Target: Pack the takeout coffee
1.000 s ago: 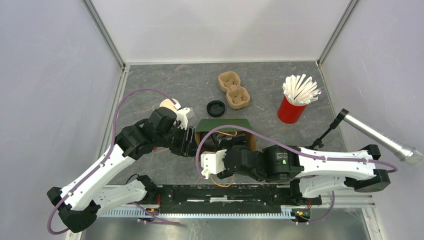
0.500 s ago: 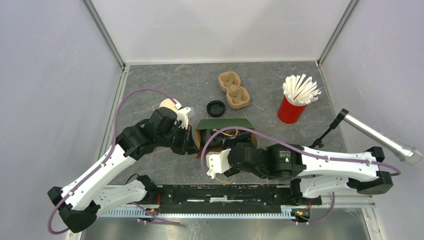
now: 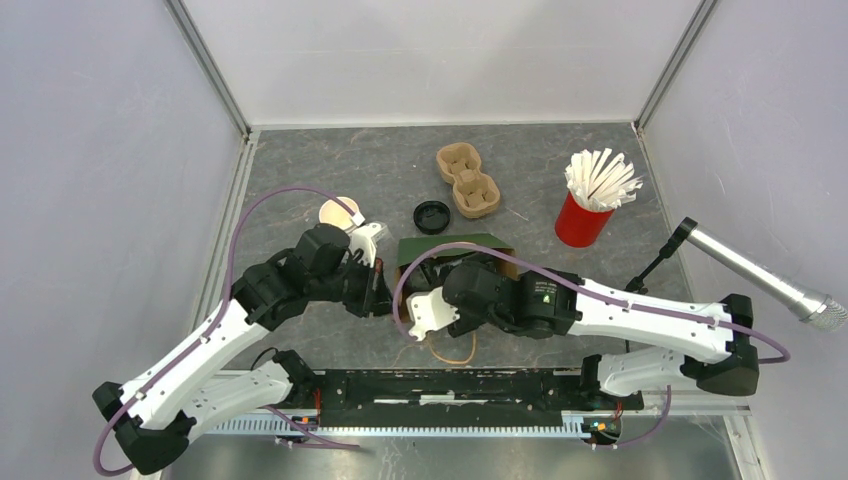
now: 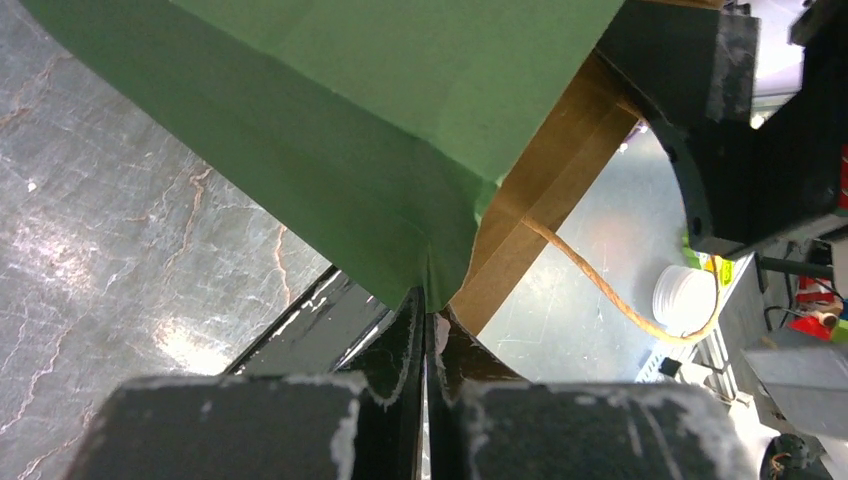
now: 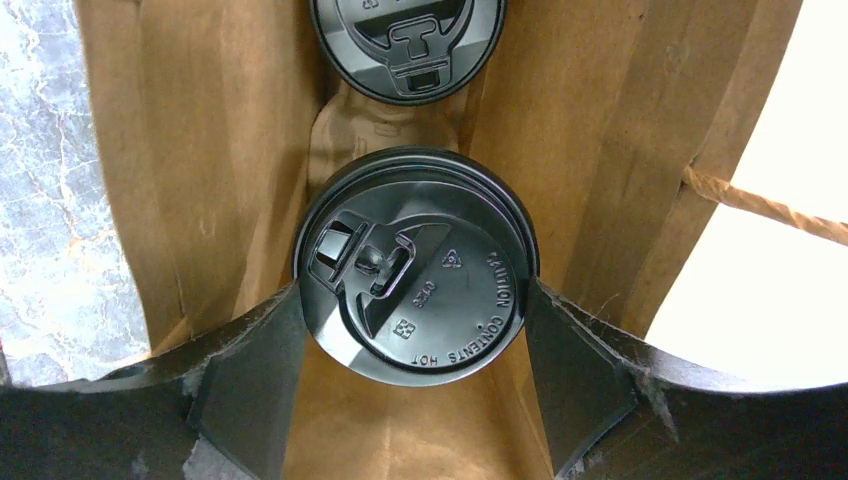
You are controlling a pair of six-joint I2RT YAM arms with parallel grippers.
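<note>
Pinching the green top edge of the paper bag [image 4: 400, 120] with the left end effector [image 4: 425, 320], clenched flat on the fold. Reaching into the bag's brown mouth with the right end effector [image 5: 412, 298] and grasping the coffee cup [image 5: 420, 265] at its black lid, with a finger pressed to each side. Held inside the bag, between its brown walls, near a second lidded cup [image 5: 405, 45] farther in. Beyond the bag on the grey surface [image 3: 330, 160]: a loose black lid [image 3: 432, 217], a cardboard cup carrier [image 3: 467, 180], a red cup of white straws [image 3: 583, 215] and, behind the left arm, an open white cup [image 3: 339, 211].
</note>
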